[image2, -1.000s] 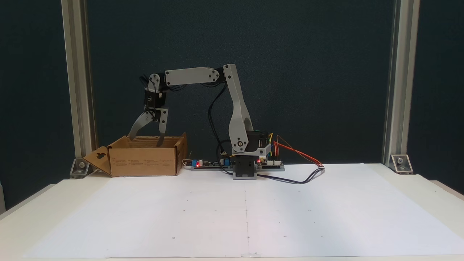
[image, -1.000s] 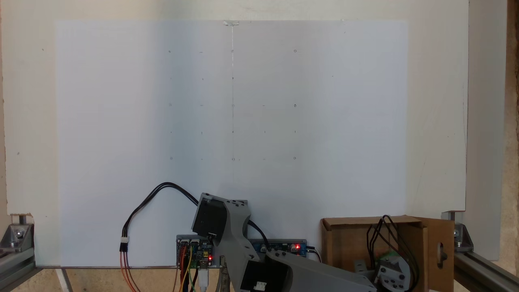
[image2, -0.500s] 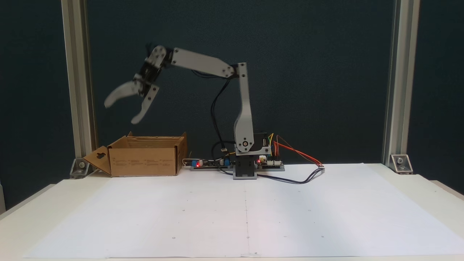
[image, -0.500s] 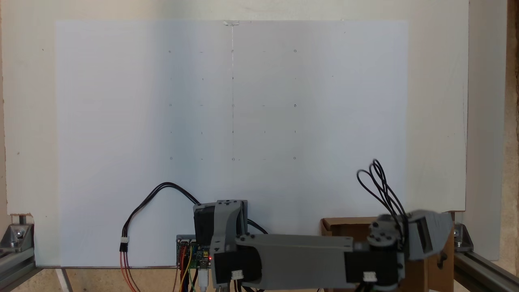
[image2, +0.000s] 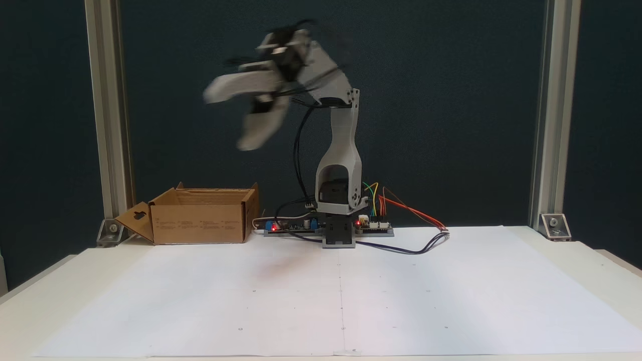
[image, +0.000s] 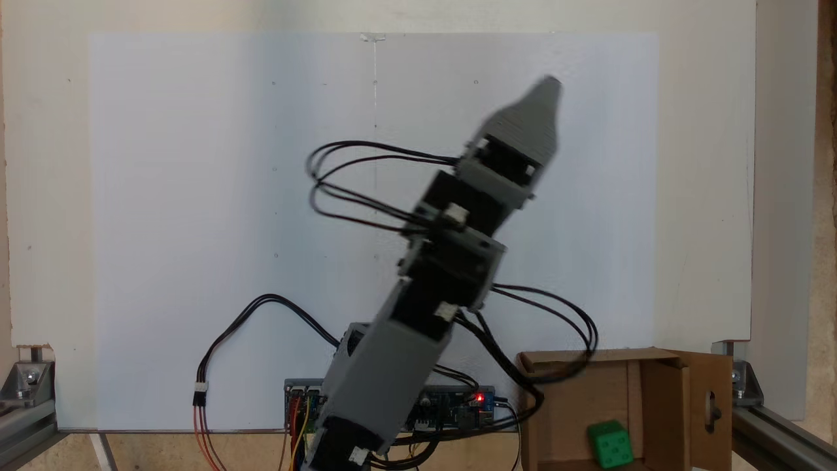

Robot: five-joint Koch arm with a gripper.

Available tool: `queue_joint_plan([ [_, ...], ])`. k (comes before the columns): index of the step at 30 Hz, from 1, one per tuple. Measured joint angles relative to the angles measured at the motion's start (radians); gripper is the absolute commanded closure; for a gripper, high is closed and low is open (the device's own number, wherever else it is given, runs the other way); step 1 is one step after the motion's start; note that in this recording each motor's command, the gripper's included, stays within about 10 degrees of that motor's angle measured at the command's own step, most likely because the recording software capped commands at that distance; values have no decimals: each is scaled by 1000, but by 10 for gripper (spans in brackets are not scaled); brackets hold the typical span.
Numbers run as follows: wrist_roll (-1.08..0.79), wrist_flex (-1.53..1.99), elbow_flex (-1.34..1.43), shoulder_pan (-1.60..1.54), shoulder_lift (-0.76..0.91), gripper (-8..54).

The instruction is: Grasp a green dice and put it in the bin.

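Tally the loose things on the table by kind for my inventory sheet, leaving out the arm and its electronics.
Green dice: 1, lying inside the box
Cardboard bin: 1, at the table edge beside the arm's base
White paper sheet: 1, covering the tabletop
Total: 3

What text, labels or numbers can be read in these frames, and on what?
None can be read.
Cardboard box: faint printed lines on its front wall, too small to read.
Green dice, lying inside the box: pips on its faces, no numerals.
White paper sheet: small dot and tick marks, no words.
Circuit boards: no legible marking.
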Motion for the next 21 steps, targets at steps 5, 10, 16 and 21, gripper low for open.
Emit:
queue_joint_plan([
  [5,20,2,104,-339,123,8],
  [10,20,-17,241,-514,265,7],
  [16,20,-261,528,-511,462,6],
  [21,20,-480,733,-479,545,1],
])
